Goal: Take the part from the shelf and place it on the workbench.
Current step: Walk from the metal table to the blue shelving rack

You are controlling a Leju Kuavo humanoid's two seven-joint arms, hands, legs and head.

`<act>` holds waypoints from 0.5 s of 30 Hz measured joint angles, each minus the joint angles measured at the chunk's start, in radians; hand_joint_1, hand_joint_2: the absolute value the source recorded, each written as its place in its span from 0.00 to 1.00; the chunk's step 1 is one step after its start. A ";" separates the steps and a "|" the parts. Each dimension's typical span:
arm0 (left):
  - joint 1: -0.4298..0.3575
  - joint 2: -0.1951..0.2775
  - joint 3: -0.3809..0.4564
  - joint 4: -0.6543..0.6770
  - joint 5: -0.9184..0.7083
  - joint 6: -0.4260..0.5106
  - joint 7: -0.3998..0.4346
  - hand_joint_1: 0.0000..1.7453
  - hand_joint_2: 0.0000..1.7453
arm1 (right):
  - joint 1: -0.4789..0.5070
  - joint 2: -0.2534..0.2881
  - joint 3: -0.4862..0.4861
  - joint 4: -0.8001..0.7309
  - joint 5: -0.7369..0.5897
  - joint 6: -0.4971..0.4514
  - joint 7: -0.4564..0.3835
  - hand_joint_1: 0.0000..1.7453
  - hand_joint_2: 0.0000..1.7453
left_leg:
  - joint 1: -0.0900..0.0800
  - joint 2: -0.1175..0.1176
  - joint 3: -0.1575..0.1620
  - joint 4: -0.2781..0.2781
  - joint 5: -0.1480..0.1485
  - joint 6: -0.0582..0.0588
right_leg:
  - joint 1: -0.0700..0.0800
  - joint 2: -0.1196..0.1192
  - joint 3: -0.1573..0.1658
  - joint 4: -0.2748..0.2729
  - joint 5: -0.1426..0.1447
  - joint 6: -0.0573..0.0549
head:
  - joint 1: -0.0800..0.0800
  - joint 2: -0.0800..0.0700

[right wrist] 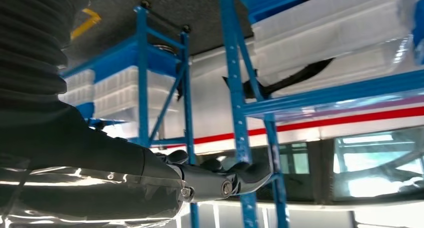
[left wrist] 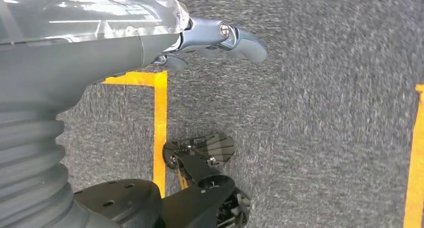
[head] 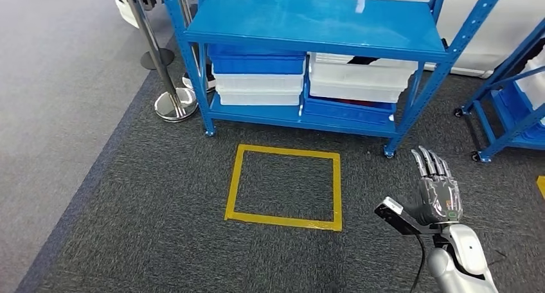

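A blue shelf [head: 308, 24] stands ahead, with blue and white bins on its lower level. A black part [head: 363, 60] lies in the upper white bin [head: 360, 78] on the right side; in the right wrist view the black part [right wrist: 295, 75] shows as a curved dark piece through the clear bin wall. My right hand [head: 437, 190] is raised in front of the shelf's right leg, short of the bins, fingers straight and apart, holding nothing. The right hand [right wrist: 210, 180] points toward the shelf post. My left hand [left wrist: 200, 43] hangs over the carpet with nothing in it.
A yellow tape square [head: 286, 187] marks the dark carpet in front of the shelf. Two chrome stanchion posts [head: 172, 103] stand at the shelf's left corner. A second blue wheeled rack [head: 508, 106] with bins stands to the right. Lighter grey floor lies at the left.
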 joint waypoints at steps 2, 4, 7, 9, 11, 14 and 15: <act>-0.002 0.000 0.000 0.000 0.000 -0.001 0.000 0.00 1.00 | 0.014 0.000 -0.003 -0.004 0.005 -0.002 0.000 0.00 0.50 | 0.002 0.005 0.007 0.003 -0.009 -0.011 | -0.002 0.024 0.000 -0.001 0.000 -0.013 | 0.000 0.000; -0.003 0.001 0.000 0.000 0.000 -0.001 -0.001 0.00 1.00 | 0.017 0.001 -0.006 -0.008 0.018 -0.006 0.004 0.00 0.00 | 0.008 -0.047 -0.013 0.057 -0.047 -0.021 | -0.005 0.042 0.001 -0.004 0.002 -0.027 | 0.000 0.000; -0.001 0.001 -0.001 0.000 0.000 0.000 -0.004 0.00 1.00 | 0.013 0.007 -0.005 -0.008 0.042 -0.008 0.020 0.00 0.00 | 0.011 -0.111 -0.114 0.261 -0.140 -0.024 | -0.002 0.068 0.002 -0.004 0.002 -0.038 | 0.000 0.000; -0.001 0.001 -0.004 0.000 -0.002 0.004 -0.007 0.00 1.00 | 0.014 0.009 -0.005 -0.003 0.046 -0.006 0.027 0.00 0.00 | 0.010 -0.114 -0.143 0.300 -0.128 -0.018 | 0.003 0.084 0.004 -0.004 0.001 -0.039 | 0.000 0.000; -0.001 0.001 -0.007 0.000 -0.005 0.011 -0.010 0.00 1.00 | 0.013 0.011 -0.005 0.002 0.045 -0.005 0.029 0.00 0.00 | 0.008 -0.117 -0.104 0.192 -0.051 -0.005 | 0.007 0.096 0.008 -0.004 0.000 -0.040 | 0.000 0.000; -0.005 0.002 -0.009 0.000 -0.004 0.018 -0.016 0.00 0.50 | 0.013 0.012 -0.006 0.006 0.045 -0.005 0.029 0.00 0.00 | 0.001 -0.125 -0.039 0.027 0.019 0.014 | 0.013 0.106 0.007 0.000 -0.002 -0.033 | 0.000 0.000; -0.006 0.001 -0.009 0.000 -0.004 0.019 -0.018 0.00 0.25 | 0.013 0.013 -0.006 0.008 0.045 -0.005 0.029 0.00 0.00 | 0.000 -0.126 -0.034 0.012 0.020 0.012 | 0.014 0.107 0.005 0.002 -0.003 -0.032 | 0.000 0.000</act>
